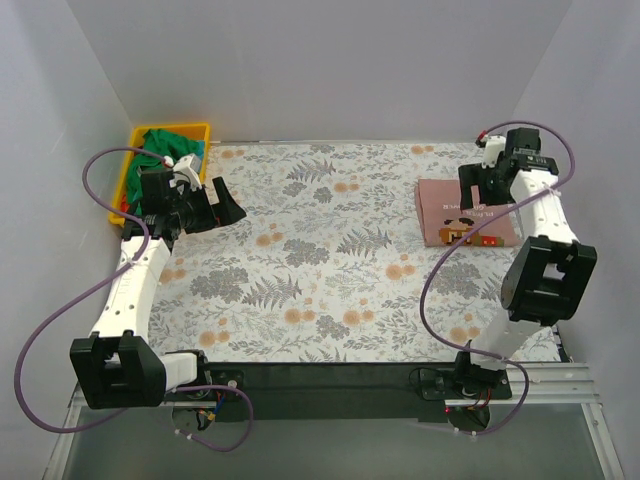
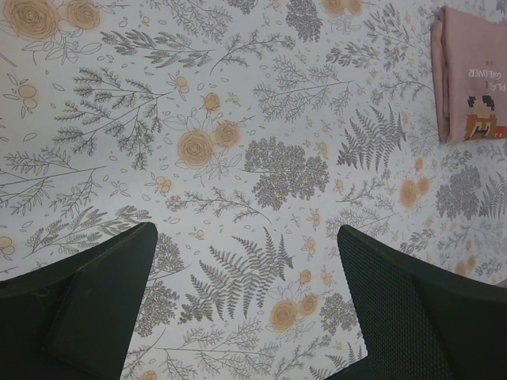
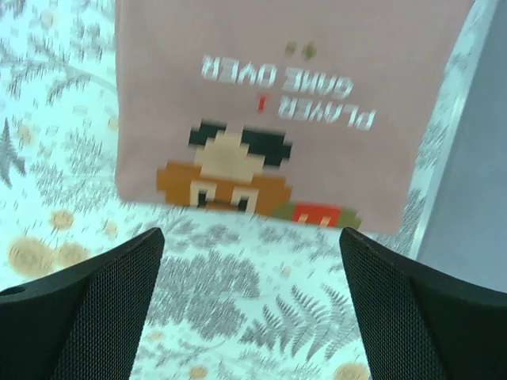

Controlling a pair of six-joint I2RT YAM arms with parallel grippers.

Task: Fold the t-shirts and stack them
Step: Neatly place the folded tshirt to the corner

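Both open: your right gripper hangs above the pink t-shirt, your left gripper well left of it. 1 low pass could snag and undo its fold.

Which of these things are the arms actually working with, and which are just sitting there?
Part of the job:
- pink t-shirt, folded, at the table's right side
- green t-shirt, bunched up in the bin

Just there:
- yellow bin, at the far left corner
- floral table cover
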